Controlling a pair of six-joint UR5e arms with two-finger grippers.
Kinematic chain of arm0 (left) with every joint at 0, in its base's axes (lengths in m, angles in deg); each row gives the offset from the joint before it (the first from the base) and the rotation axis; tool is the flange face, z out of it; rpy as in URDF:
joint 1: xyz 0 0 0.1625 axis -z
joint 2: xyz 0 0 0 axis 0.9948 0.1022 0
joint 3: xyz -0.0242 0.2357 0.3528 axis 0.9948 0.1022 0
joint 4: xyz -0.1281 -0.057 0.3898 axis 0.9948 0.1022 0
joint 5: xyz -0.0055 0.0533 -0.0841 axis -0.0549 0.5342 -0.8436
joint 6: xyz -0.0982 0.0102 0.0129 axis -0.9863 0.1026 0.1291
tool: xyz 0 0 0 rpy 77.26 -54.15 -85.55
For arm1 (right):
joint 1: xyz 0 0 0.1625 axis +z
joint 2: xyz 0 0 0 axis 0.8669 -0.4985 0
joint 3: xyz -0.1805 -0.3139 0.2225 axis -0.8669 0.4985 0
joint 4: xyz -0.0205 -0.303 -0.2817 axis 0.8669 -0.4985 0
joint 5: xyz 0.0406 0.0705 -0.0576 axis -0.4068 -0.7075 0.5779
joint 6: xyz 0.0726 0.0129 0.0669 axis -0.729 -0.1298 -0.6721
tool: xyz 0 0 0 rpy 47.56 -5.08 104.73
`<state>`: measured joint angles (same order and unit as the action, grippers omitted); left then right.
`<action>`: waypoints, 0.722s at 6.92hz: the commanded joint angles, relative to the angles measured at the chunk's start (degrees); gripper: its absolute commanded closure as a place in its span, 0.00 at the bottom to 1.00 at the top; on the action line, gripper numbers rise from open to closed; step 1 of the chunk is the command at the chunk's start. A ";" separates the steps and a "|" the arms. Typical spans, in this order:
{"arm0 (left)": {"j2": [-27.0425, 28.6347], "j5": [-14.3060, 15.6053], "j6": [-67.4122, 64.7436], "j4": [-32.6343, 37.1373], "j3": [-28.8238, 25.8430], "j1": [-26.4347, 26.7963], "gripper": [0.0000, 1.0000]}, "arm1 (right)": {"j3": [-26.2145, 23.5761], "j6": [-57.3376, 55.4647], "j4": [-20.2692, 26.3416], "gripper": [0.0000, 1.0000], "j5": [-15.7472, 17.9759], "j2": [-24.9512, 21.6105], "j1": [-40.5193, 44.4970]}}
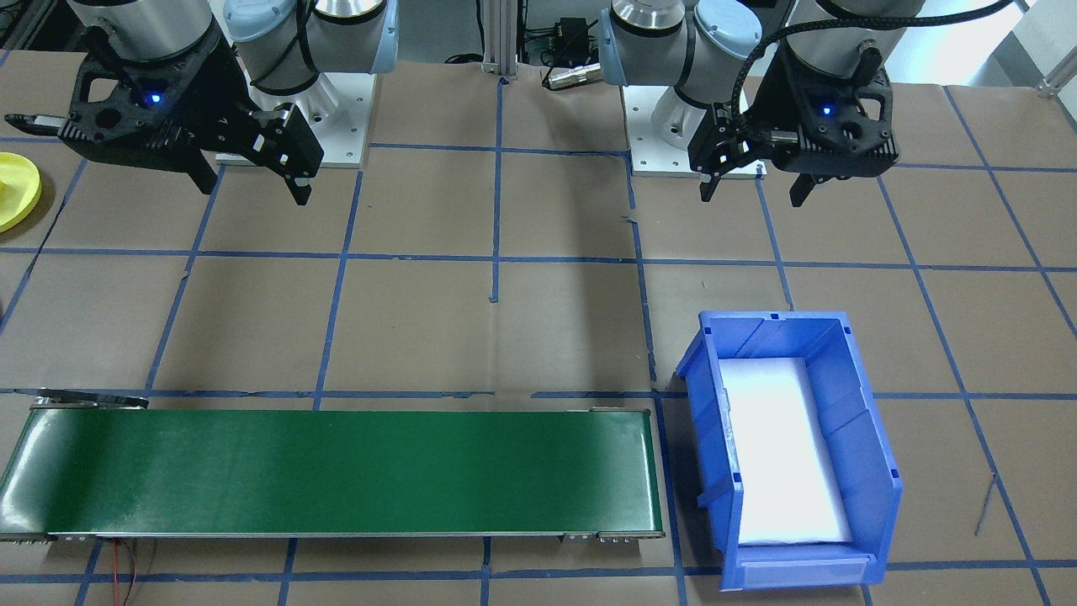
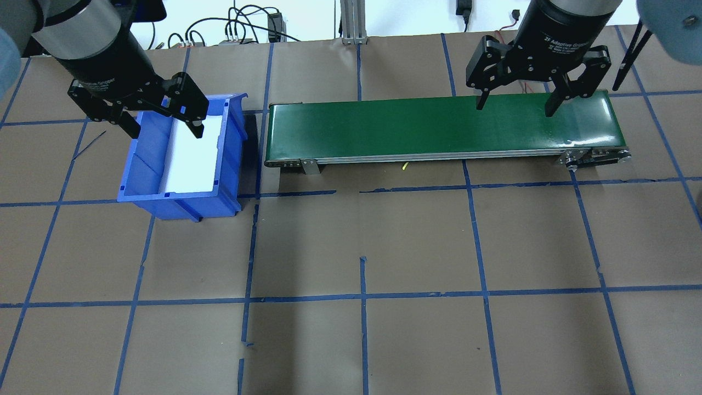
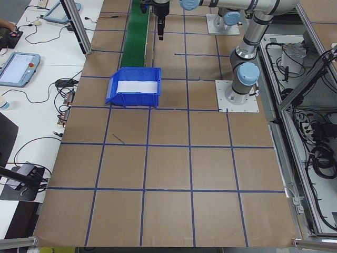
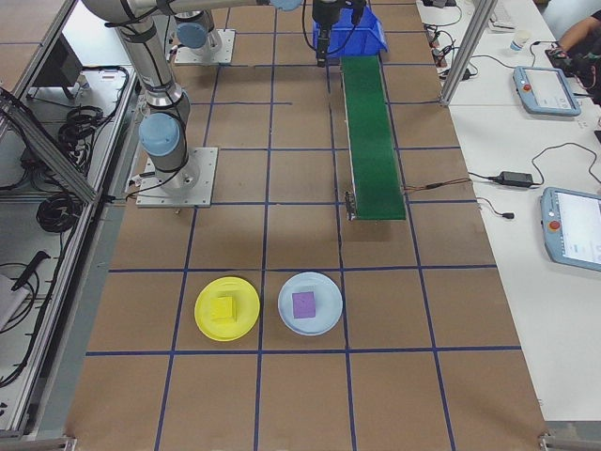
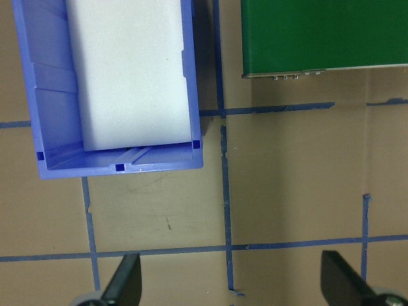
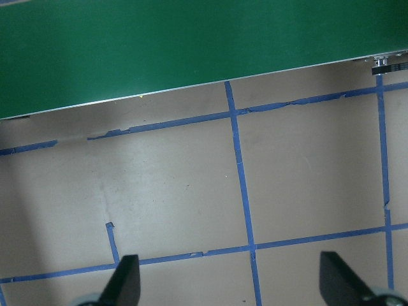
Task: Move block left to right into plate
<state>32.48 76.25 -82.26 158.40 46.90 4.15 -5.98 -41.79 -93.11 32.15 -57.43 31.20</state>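
The yellow plate (image 4: 226, 308) lies at the table's end on my right, with a yellow block (image 4: 223, 308) resting in it. Its edge also shows in the front view as the plate (image 1: 15, 195). Beside it, a purple block (image 4: 303, 303) sits on a pale blue plate (image 4: 311, 319). My left gripper (image 2: 164, 131) (image 1: 753, 195) hangs open and empty beside the blue bin. My right gripper (image 2: 515, 108) (image 1: 252, 187) hangs open and empty by the conveyor's middle. Both grippers are far from the plates. The wrist views show each gripper's fingers spread apart: left gripper (image 5: 233, 284), right gripper (image 6: 231, 284).
A blue bin (image 2: 148, 159) (image 1: 850, 396) with a white foam pad inside stands on my left. A long green conveyor belt (image 2: 439, 126) (image 1: 336, 471) runs across the far side. Brown paper with a blue tape grid covers the table (image 2: 362, 236).
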 commanded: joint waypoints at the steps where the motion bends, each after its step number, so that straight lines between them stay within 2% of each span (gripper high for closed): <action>1: 0.00 0.01 -0.06 -0.01 0.02 -0.04 0.00 | -0.04 0.04 -0.15 0.00 -0.05 -0.03 0.11; 5: -0.09 -0.08 -0.06 -0.01 -0.07 -0.12 0.00 | -0.04 0.21 -0.15 0.00 -0.14 -0.03 -0.16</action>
